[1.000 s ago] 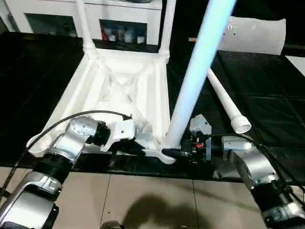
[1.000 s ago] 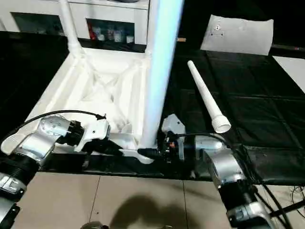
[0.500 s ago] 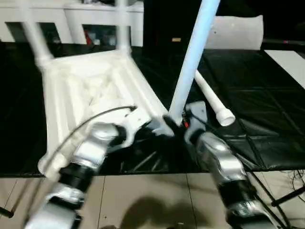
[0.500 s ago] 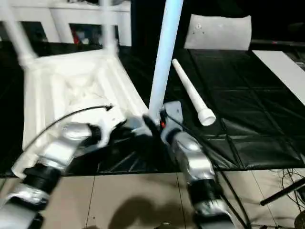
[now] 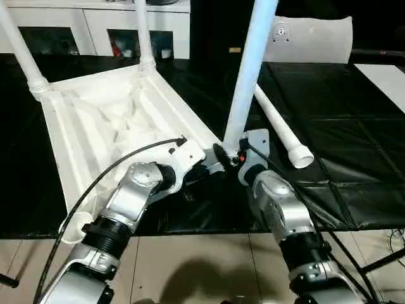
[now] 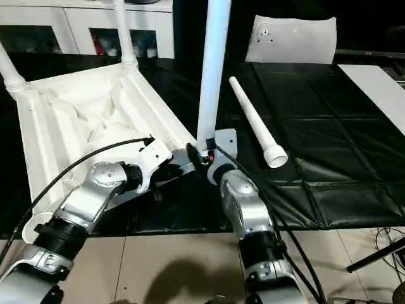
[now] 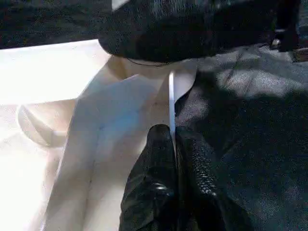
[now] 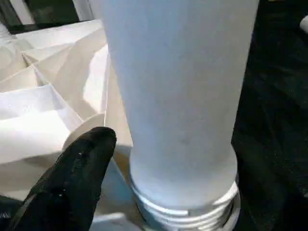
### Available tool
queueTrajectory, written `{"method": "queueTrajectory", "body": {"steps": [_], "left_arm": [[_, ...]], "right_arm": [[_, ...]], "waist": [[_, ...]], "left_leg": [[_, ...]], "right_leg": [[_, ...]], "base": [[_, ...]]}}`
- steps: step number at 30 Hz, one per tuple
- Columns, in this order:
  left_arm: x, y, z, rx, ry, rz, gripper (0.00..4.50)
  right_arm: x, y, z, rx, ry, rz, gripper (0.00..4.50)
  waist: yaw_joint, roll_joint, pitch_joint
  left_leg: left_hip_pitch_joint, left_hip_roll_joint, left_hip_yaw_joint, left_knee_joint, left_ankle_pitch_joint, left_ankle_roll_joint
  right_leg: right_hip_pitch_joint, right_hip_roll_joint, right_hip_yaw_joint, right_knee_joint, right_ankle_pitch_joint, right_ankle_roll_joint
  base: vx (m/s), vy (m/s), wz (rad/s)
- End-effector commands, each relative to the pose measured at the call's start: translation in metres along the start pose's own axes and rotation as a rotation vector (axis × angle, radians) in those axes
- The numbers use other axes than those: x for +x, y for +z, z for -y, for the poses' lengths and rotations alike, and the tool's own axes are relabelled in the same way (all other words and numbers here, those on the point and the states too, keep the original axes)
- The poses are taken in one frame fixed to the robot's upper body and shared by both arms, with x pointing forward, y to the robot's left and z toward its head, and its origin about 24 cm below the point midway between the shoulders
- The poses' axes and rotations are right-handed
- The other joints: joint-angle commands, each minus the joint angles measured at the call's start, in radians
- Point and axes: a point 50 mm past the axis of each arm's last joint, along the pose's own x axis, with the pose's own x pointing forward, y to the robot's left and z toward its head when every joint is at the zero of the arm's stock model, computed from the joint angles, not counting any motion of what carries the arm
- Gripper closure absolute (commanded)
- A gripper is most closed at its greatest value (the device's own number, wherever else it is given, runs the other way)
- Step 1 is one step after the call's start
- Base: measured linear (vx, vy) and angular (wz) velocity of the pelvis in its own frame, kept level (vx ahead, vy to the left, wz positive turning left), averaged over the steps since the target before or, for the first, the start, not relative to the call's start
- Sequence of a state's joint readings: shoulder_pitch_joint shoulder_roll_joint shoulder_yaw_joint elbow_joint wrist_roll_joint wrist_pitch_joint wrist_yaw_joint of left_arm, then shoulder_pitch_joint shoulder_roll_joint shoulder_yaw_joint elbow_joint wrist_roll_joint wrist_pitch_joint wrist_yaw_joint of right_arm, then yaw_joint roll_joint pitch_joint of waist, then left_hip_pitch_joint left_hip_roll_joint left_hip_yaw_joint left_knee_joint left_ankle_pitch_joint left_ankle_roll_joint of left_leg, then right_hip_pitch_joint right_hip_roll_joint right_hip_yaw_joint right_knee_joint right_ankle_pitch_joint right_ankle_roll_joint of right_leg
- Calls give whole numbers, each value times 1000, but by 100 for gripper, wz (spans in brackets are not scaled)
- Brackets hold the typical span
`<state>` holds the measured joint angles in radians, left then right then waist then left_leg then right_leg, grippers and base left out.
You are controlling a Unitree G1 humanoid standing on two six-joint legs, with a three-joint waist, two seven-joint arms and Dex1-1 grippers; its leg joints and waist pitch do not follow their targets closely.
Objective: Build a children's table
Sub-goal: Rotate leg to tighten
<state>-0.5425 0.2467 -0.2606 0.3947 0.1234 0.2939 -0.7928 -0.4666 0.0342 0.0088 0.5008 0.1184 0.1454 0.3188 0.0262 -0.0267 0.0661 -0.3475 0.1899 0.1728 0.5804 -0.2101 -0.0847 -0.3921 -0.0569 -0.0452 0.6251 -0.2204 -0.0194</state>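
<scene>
Three legs up: two far legs sit in their corner sockets, and a third leg stands in the near corner of the upside-down tabletop
One leg left: the spare leg lies loose on the black counter, just beside the standing one, wide end toward the robot
What changed: a second ago the tabletop lay square to the counter edge, now it's swung round so the near corner sits farther from that edge, and both arms have closed in on that corner
Leg angle: the third leg was leaning off to the right before, looks a good bit straighter now
Left pincer: clamped together on the thin rim of the tabletop right by that corner, same hold as before
Right pincer: jaws apart at the foot of the leg; its one visible finger stands clear of the tube, so I'd say it's let go
Threads: a few rings show above the socket, so my guess is the leg isn't fully screwed home
What it means: probably a regrip between twists, more turns to go, then the last leg
</scene>
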Motion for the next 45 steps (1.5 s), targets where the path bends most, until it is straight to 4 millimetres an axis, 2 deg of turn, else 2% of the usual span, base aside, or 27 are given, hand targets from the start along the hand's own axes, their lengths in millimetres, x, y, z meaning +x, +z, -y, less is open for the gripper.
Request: {"method": "queueTrajectory", "body": {"steps": [1,3,4,5,6,7,8,11,15,19,22,24,26,31,38,45], "left_arm": [[-7,-12,-1,26,-49,-31,450],[-12,-16,-4,40,-61,-40,450],[-16,-19,-5,47,-76,-46,450],[-17,-20,-6,53,-90,-45,450],[-19,-21,-6,62,-108,-43,450],[-23,-23,-7,69,-136,-48,450],[-25,-25,-8,84,-164,-46,450],[-28,-26,-8,93,-202,-47,450],[-37,-27,-6,154,-364,-49,450],[-45,-28,-6,200,-548,-68,450],[-46,-28,-6,216,-578,-80,450],[-46,-28,-6,228,-592,-88,450],[-46,-28,-7,249,-615,-104,450],[-46,-27,-8,287,-666,-125,450],[-45,-27,-10,307,-683,-135,450],[-44,-28,-12,317,-685,-144,450]], "right_arm": [[-10,-3,-5,-16,161,-9,15],[-16,0,-1,-41,208,2,7],[-21,2,3,-70,239,1,7],[-24,2,5,-85,256,-2,7],[-27,3,8,-106,279,-8,7],[-33,4,14,-142,313,-20,7],[-38,4,18,-174,344,-31,7],[-43,5,23,-203,384,-46,7],[-54,10,33,-272,518,-98,7],[-57,14,34,-334,667,-158,7],[-57,14,32,-338,714,-171,7],[-56,14,31,-338,740,-177,33],[-55,14,30,-338,774,-188,54],[-52,12,26,-353,851,-224,98],[-48,12,23,-380,890,-235,159],[-46,12,21,-390,912,-234,175]], "waist": [[5,3,-52],[6,0,-57],[5,0,-59],[7,0,-58],[5,0,-58],[5,-7,-57],[9,-2,-55],[10,-4,-53],[12,-7,-55],[19,-5,-58],[29,-3,-60],[39,0,-62],[44,1,-63],[58,-3,-65],[62,-4,-67],[63,-5,-65]], "left_leg": [[-8,38,-11,-64,-57,62],[-15,35,-10,-59,-8,91],[-15,35,-9,-56,7,106],[-12,35,-8,-55,6,113],[-13,35,-8,-55,6,120],[-13,35,-6,-54,-4,124],[-10,37,-6,-55,-21,124],[-6,41,-4,-55,-42,115],[-7,40,-6,-54,-43,118],[-2,40,-3,-52,-28,126],[0,44,-2,-49,-29,126],[3,47,0,-49,-24,122],[1,47,-1,-48,-17,119],[-2,46,0,-47,-33,101],[-3,45,-1,-46,-24,93],[-4,45,-1,-47,-36,91]], "right_leg": [[52,-79,56,-72,-4,-214],[58,-76,54,-61,96,-224],[57,-76,54,-57,141,-234],[56,-75,53,-59,148,-239],[56,-75,52,-57,153,-249],[57,-74,51,-60,135,-252],[54,-76,52,-62,105,-252],[50,-78,54,-63,67,-265],[54,-77,53,-60,72,-270],[50,-77,53,-55,92,-286],[50,-80,52,-52,104,-297],[48,-80,51,-49,117,-304],[49,-81,50,-45,130,-308],[52,-83,49,-46,103,-292],[52,-82,48,-43,112,-289],[53,-82,48,-45,87,-283]], "base": [[0,0,0],[0,0,0],[0,0,0],[0,0,0],[0,0,0],[0,0,0],[0,0,0],[0,0,0],[0,0,0],[0,0,0],[0,0,0],[0,0,0],[0,0,0],[0,0,0],[0,0,0],[0,0,0]]}}
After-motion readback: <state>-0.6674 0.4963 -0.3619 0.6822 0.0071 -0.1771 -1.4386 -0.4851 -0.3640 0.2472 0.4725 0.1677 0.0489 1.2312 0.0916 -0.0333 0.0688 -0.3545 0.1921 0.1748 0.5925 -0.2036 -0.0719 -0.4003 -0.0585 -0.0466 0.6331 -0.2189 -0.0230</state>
